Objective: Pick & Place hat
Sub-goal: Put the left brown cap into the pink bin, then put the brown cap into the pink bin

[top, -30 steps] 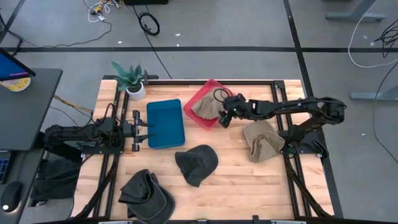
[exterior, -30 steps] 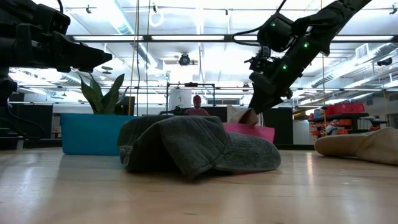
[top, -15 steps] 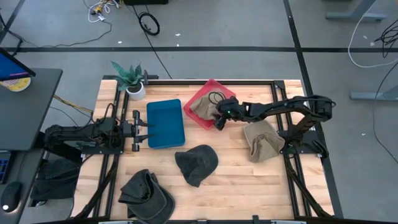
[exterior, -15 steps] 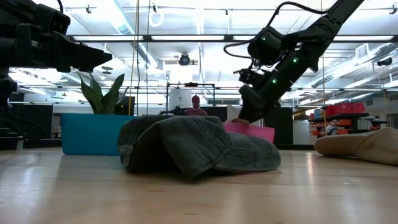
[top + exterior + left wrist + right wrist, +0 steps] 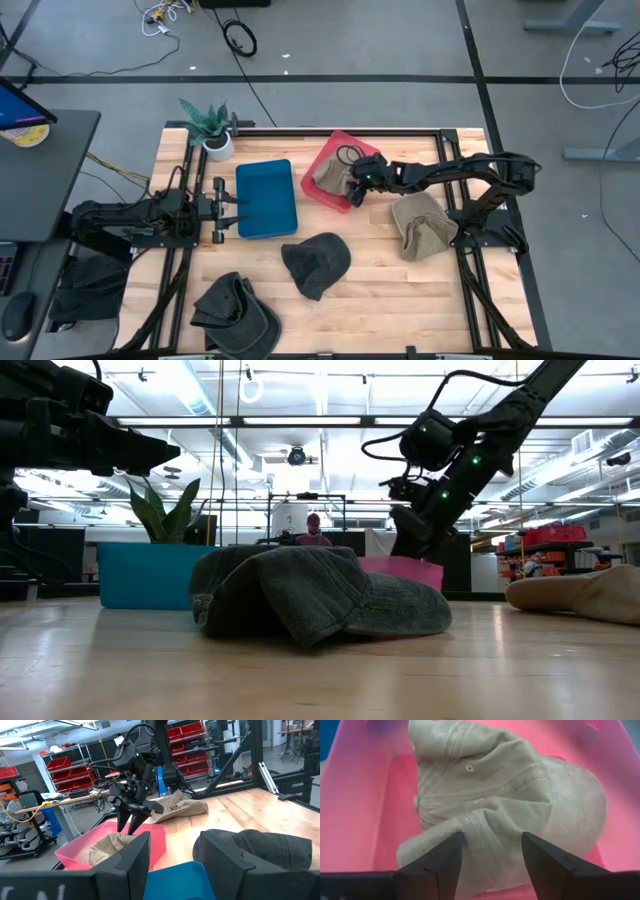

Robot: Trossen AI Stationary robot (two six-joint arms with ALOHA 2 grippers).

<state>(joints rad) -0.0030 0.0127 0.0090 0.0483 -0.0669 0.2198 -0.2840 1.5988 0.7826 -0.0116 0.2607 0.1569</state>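
Observation:
A tan hat (image 5: 325,172) lies crumpled inside the pink bin (image 5: 312,155), also seen in the right wrist view, tan hat (image 5: 490,785) and pink bin (image 5: 365,795). My right gripper (image 5: 355,190) hovers open over the bin's near right side, its fingers pointing down on either side of the hat's near part (image 5: 490,850); I see no touch. From the left wrist view the right gripper (image 5: 131,824) stands just above that hat (image 5: 107,845). My left gripper (image 5: 228,207) waits open at the blue bin's left edge.
A blue bin (image 5: 267,197) sits left of the pink one. A second tan hat (image 5: 420,225) lies on the table's right side, a dark grey hat (image 5: 315,262) in the middle and another dark hat (image 5: 235,305) at the near left. A potted plant (image 5: 210,128) stands far left.
My right gripper has come down lower over the pink bin, shifting slightly toward the table's left. In the low view, the tan bit that showed below its fingers has gone down behind the bin's wall.

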